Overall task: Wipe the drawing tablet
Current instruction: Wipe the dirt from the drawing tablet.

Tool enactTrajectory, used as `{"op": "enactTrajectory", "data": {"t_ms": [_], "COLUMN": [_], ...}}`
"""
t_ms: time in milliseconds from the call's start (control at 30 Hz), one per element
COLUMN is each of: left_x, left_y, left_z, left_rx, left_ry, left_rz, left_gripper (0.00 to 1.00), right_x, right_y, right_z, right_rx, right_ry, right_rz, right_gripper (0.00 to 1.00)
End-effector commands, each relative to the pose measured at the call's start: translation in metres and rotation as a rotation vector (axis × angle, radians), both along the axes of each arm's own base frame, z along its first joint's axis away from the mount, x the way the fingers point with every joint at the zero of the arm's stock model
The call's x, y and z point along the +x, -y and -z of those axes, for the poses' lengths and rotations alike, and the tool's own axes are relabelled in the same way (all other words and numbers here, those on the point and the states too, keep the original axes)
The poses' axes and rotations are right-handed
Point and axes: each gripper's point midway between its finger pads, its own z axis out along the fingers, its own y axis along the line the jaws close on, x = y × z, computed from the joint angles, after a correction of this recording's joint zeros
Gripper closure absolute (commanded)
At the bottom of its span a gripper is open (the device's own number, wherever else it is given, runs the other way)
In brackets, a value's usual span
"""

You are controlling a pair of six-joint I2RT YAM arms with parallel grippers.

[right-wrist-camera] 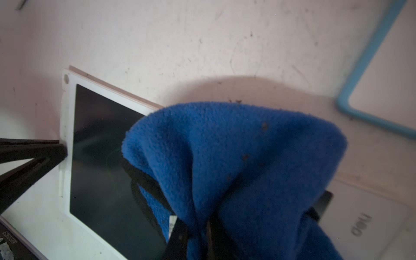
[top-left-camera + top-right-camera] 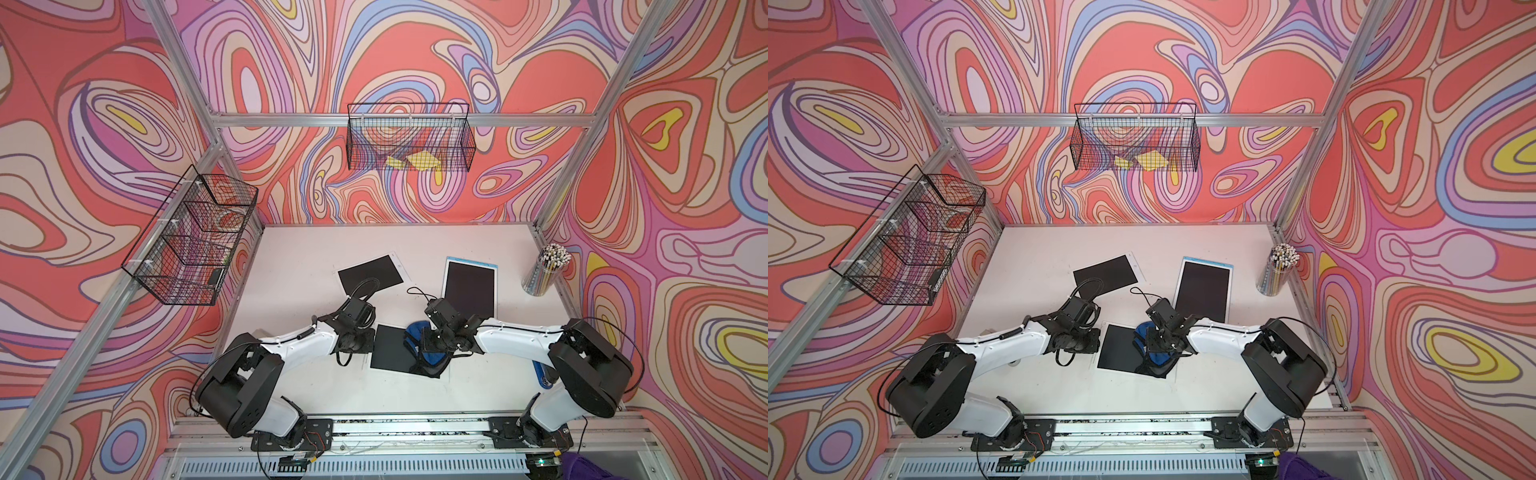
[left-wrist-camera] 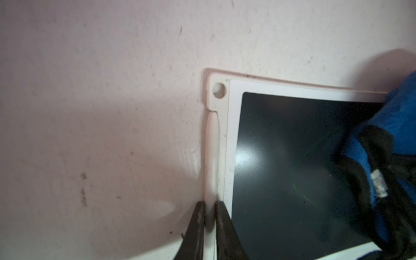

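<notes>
Left claw (image 3: 209, 203) pinches the edge of the white-framed dark drawing tablet (image 3: 281, 157); right claw (image 1: 208, 222) pinches a blue fleecy cloth (image 1: 236, 146) on its screen. Faint green strokes (image 3: 299, 191) show there: wiping seems barely begun.

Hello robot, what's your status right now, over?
Left hand pinching drawing tablet edge. Right hand shut on blue cloth, over the screen. Nothing in the way.

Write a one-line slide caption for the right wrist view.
Right tool holds a blue cloth over the dark screen of the drawing tablet; left tool pinches its white edge.
</notes>
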Motion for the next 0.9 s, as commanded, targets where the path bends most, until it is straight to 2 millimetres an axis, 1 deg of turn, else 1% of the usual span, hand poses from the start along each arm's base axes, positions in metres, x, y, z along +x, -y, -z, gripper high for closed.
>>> {"op": "enactTrajectory", "data": {"t_ms": [0, 200, 233, 300, 367, 433, 500, 667, 767, 833, 867], "left_x": [-0.034, -0.036, -0.036, -0.036, -0.035, -0.035, -0.035, -0.034, -0.035, -0.034, -0.035], "left_y": [-0.025, -0.028, -0.029, -0.030, -0.030, -0.031, -0.032, -0.033, -0.032, -0.032, -0.032], "left_z": [0.038, 0.038, 0.038, 0.038, 0.038, 0.038, 0.037, 0.036, 0.036, 0.036, 0.036], "left_rx": [0.127, 0.139, 0.140, 0.145, 0.149, 0.151, 0.156, 0.158, 0.154, 0.151, 0.149], "left_ry": [-0.146, -0.147, -0.145, -0.145, -0.144, -0.141, -0.138, -0.132, -0.132, -0.130, -0.130], "left_rz": [-0.017, -0.028, -0.030, -0.032, -0.035, -0.039, -0.042, -0.047, -0.045, -0.044, -0.044], "left_gripper": [0.88, 0.88, 0.88, 0.88, 0.88, 0.88, 0.88, 0.89, 0.90, 0.90, 0.90], "right_x": [-0.004, 0.003, 0.002, 0.002, -0.003, -0.007, -0.011, -0.026, -0.036, -0.041, -0.044], "right_y": [-0.017, -0.055, -0.059, -0.066, -0.065, -0.053, -0.035, 0.022, 0.049, 0.059, 0.060], "right_z": [0.013, 0.013, 0.022, 0.026, 0.032, 0.033, 0.029, 0.022, 0.021, 0.022, 0.023], "right_rx": [0.030, 0.093, 0.086, 0.098, 0.097, 0.069, 0.021, -0.072, -0.098, -0.102, -0.097], "right_ry": [-0.030, -0.033, -0.050, -0.063, -0.081, -0.082, -0.060, -0.045, -0.052, -0.057, -0.061], "right_rz": [-0.020, -0.068, -0.076, -0.087, -0.090, -0.076, -0.057, 0.000, 0.033, 0.046, 0.049], "right_gripper": [1.00, 1.00, 1.00, 1.00, 1.00, 1.00, 1.00, 1.00, 1.00, 1.00, 1.00]}}
